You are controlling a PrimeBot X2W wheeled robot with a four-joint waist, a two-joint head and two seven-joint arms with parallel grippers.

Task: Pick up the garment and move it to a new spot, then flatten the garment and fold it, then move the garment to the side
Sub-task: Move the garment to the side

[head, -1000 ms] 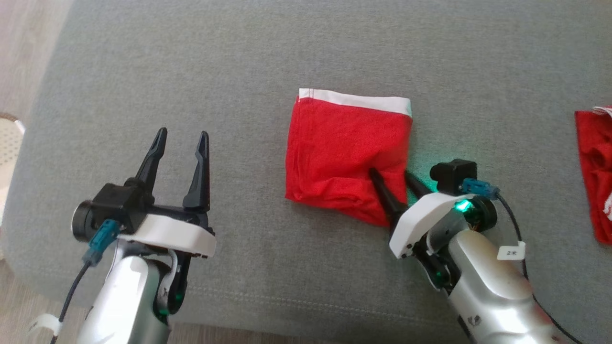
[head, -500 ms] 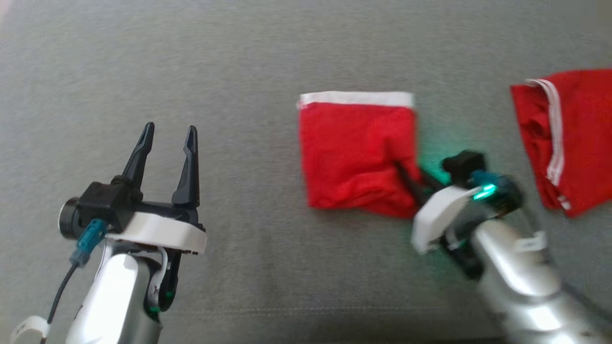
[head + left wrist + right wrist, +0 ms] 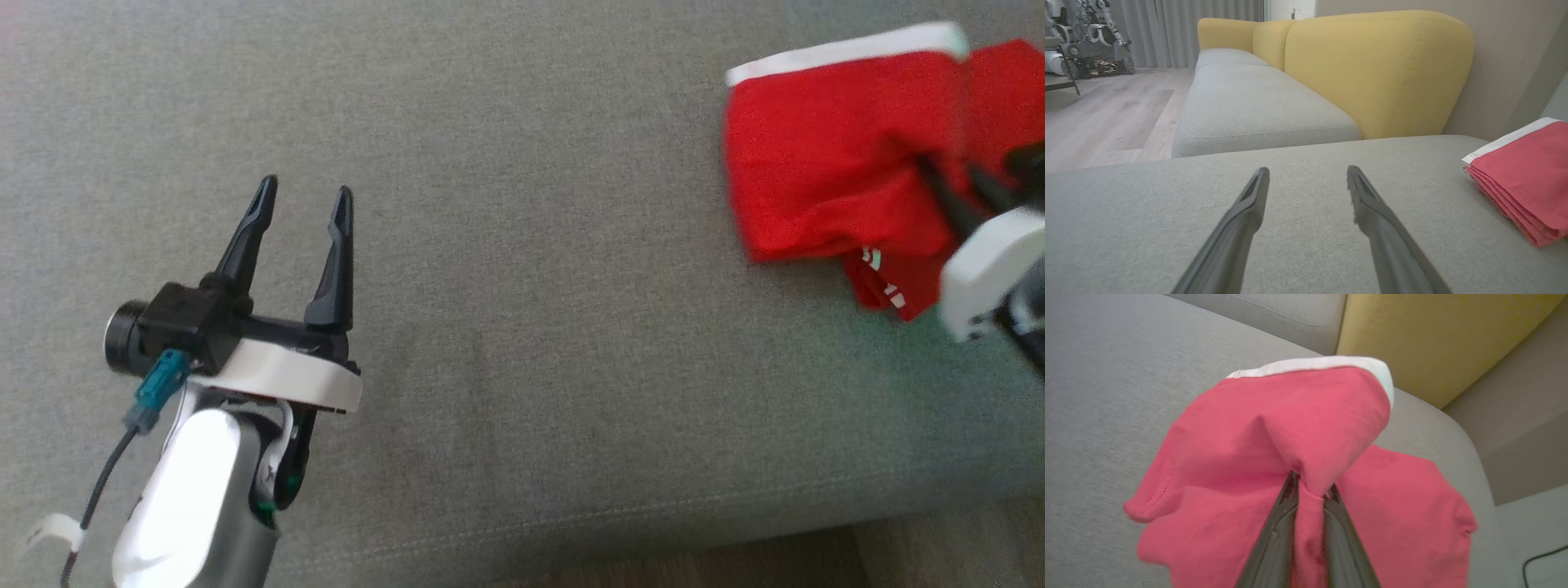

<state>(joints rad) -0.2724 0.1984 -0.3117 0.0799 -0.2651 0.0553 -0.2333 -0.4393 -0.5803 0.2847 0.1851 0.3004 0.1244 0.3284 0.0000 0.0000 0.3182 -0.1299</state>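
Red white-edged garment [image 3: 1306,416] rose in a peak beyond the right claw [image 3: 1312,484], which pinched it; left claw [image 3: 306,188] stood wide open, empty.

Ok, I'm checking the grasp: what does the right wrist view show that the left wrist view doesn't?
Right wrist view: the right gripper shut on a pinched-up fold of the red garment. Left wrist view: the left gripper open above the grey sofa seat, plus grey curtains. Shared: the garment's white band, the seat, the yellow backrest.
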